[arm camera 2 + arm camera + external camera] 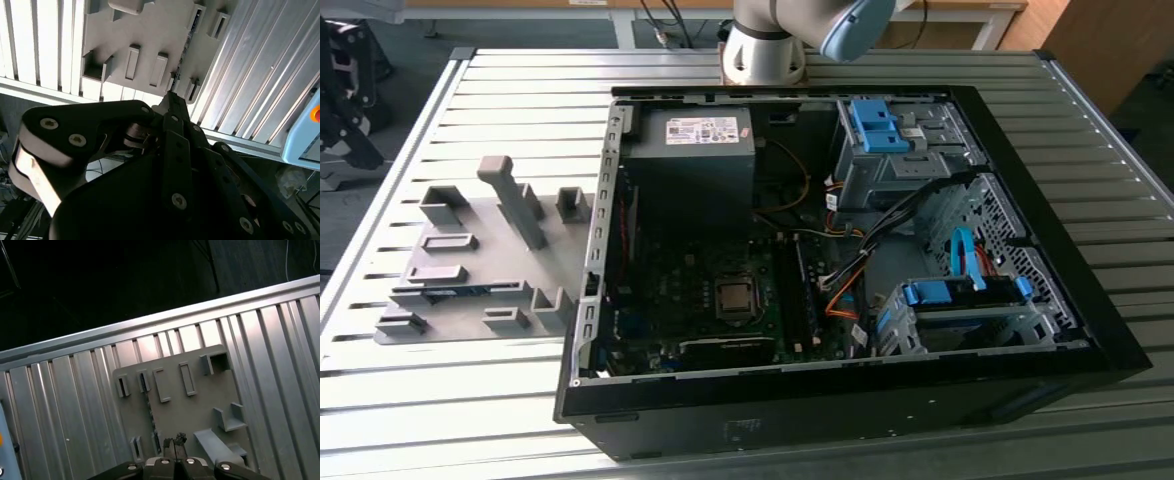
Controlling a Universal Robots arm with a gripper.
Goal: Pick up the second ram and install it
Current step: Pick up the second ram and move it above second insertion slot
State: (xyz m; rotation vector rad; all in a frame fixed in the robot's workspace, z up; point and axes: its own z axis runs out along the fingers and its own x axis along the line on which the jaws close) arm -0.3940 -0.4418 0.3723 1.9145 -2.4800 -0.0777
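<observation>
Approach stage. Gripper (175,441) over gray tray (195,415), fingertips look closed, empty. Ram (148,410) sits in tray slot. Pickup prob. req. opening, aligning w/ stick.

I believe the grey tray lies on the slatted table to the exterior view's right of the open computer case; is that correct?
Not quite: the grey tray lies on the slatted table to the exterior view's left of the open computer case, as that view shows.
</observation>
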